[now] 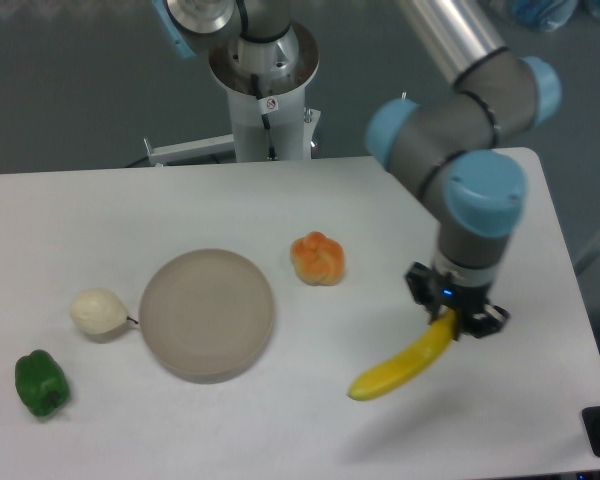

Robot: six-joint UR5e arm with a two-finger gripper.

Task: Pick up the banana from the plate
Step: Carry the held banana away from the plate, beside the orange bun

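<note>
The bright yellow banana (400, 366) hangs tilted at the right of the table, its upper end between the fingers of my gripper (453, 318), its lower end down to the left, well above the table top. My gripper is shut on the banana. The round beige-brown plate (207, 314) lies at centre left, well left of the gripper, with nothing on it.
A round orange lobed fruit (318, 258) sits just right of the plate's far side. A whitish garlic-like bulb (98, 312) lies left of the plate and a green pepper (41, 383) at the front left. The arm's base (264, 90) stands at the back.
</note>
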